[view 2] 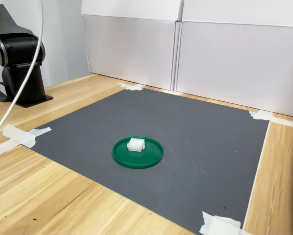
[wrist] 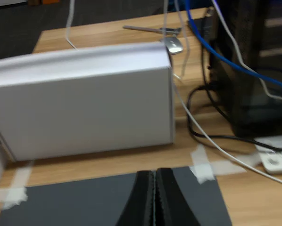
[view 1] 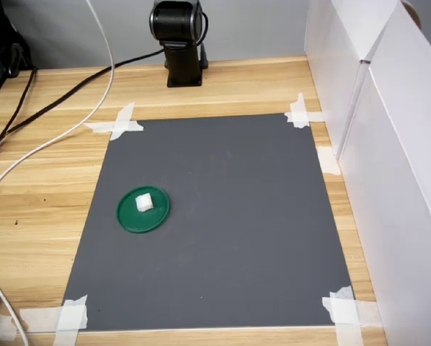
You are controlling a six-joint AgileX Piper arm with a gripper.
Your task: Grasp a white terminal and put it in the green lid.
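Pale wood makes up the counter [view 1: 50, 238], and taped flat on it is a dark grey mat [view 1: 223, 216], the landmark for everything else. Beyond the mat's far edge in the first exterior view stands the black arm base [view 1: 177, 43]; the rest of the arm is out of frame in both exterior views. On the mat, toward the first exterior view's left and nearer its front edge than its far edge, lies the green lid [view 1: 143, 220], and the white terminal [view 1: 144, 202] already sits inside it, slightly off centre, resting within the rim; the second exterior view shows the same, terminal [view 2: 135, 144] in lid [view 2: 139, 159]. The pincer [wrist: 155, 197] appears only in the wrist view, its two black fingers pressed together with nothing between them, held high above the table and nearly level, facing a white box [wrist: 84, 99]. Neither lid nor terminal shows in that view, so they lie well apart from the pincer, and the placing looks done.
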